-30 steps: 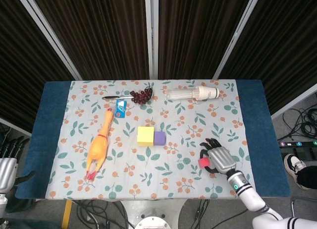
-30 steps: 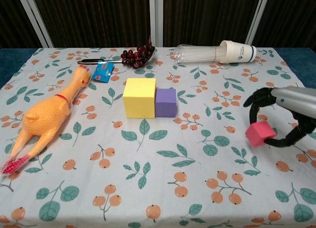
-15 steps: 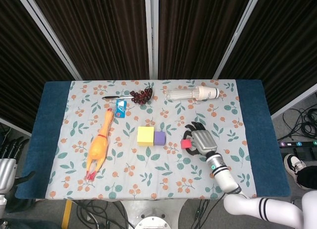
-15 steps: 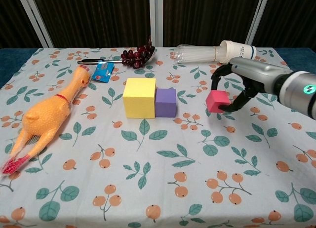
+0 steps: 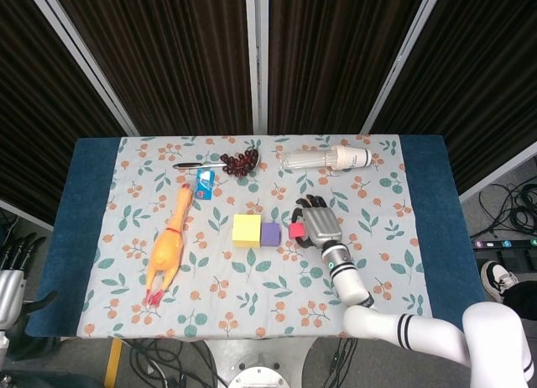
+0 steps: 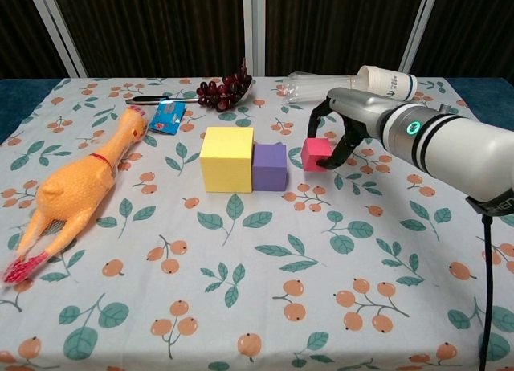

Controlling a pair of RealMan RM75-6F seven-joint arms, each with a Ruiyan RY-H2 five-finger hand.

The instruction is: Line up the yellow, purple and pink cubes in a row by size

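Note:
The big yellow cube (image 5: 246, 230) (image 6: 227, 159) stands mid-table with the smaller purple cube (image 5: 270, 233) (image 6: 270, 167) touching its right side. My right hand (image 5: 317, 223) (image 6: 344, 120) pinches the small pink cube (image 5: 296, 230) (image 6: 316, 153) just right of the purple one, a narrow gap between them. I cannot tell whether the pink cube touches the cloth. My left hand (image 5: 12, 275) hangs off the table's left front corner, fingers apart, holding nothing.
An orange rubber chicken (image 5: 168, 247) (image 6: 74, 186) lies at the left. At the back are a blue packet (image 6: 166, 116), a spoon with dark grapes (image 6: 222, 91) and a lying stack of cups (image 5: 327, 159) (image 6: 353, 84). The floral cloth (image 6: 241, 291) covers the table.
My right hand has carried the pink cube from the right front of the table leftward and back, up beside the purple cube. The left hand has not moved.

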